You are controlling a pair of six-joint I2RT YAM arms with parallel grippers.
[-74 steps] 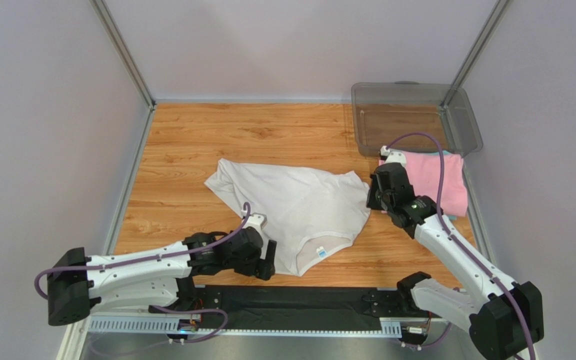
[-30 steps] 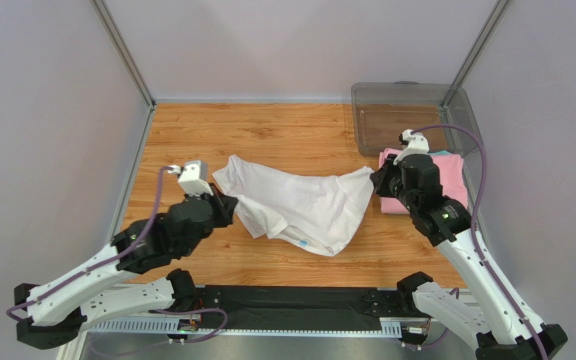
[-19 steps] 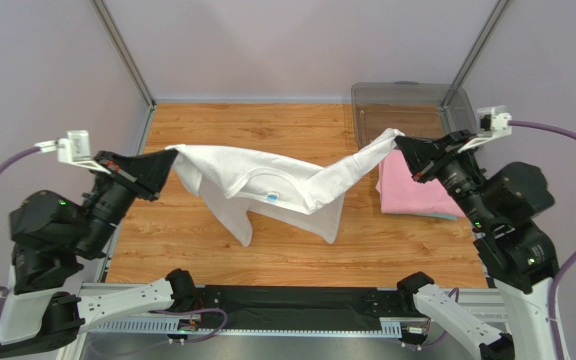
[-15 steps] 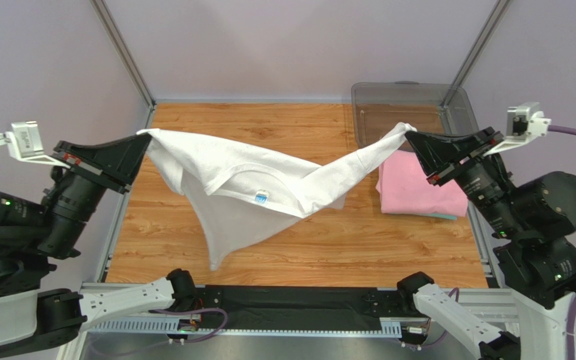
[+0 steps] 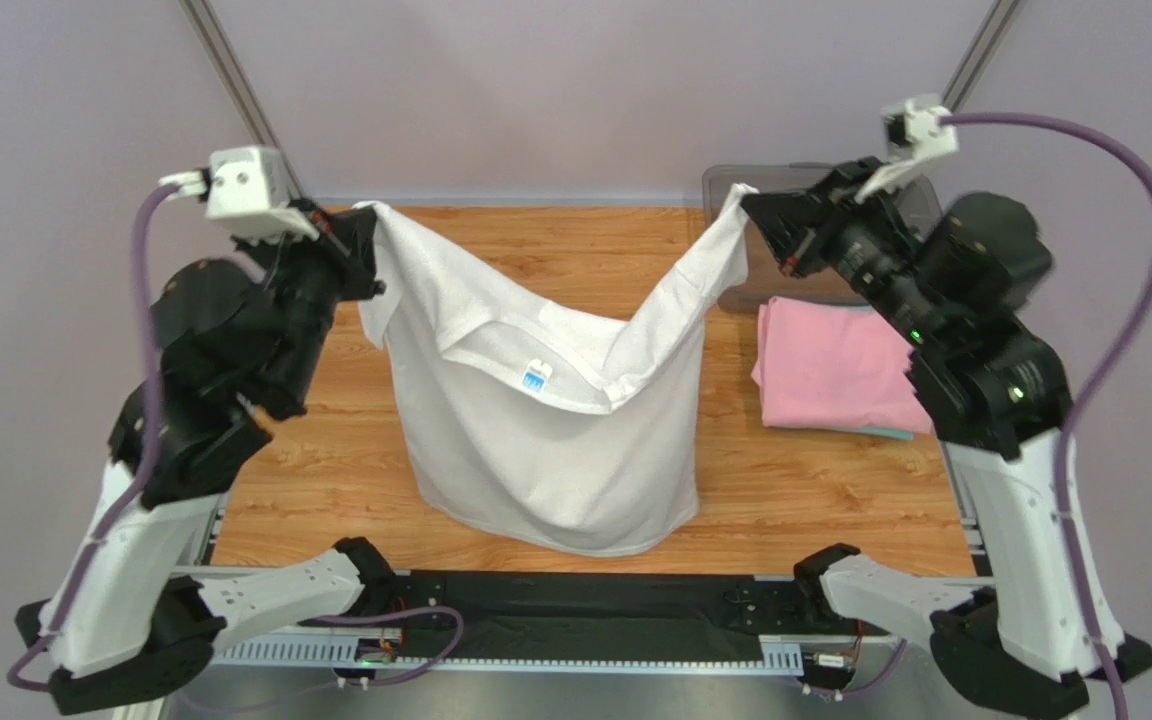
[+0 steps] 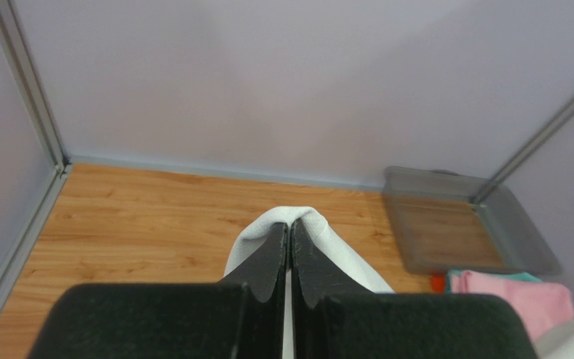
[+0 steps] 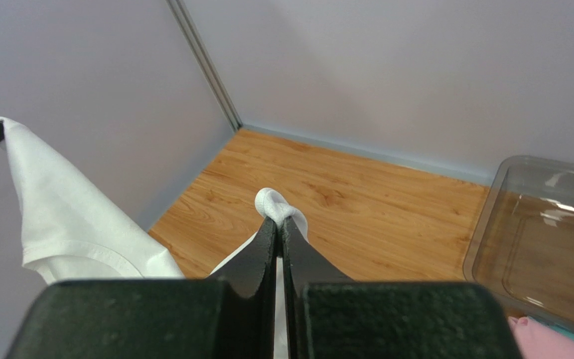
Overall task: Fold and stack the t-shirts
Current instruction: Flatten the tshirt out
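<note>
Wood table [image 5: 324, 438], L gripper [image 5: 364, 248], R gripper [image 5: 760, 218] raised high, pinching white tee [image 5: 552, 450]

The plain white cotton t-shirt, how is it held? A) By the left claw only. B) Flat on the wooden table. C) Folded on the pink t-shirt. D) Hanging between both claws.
D: the left claw and the right claw each pinch an upper corner of the plain white cotton t-shirt, which hangs between them.

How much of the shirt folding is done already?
Done: the pink shirt lies folded on the right. In hand: the white shirt hangs unfolded between the left pincer and right pincer, both shut on it. Left: fold it and stack it on the pink one.
</note>
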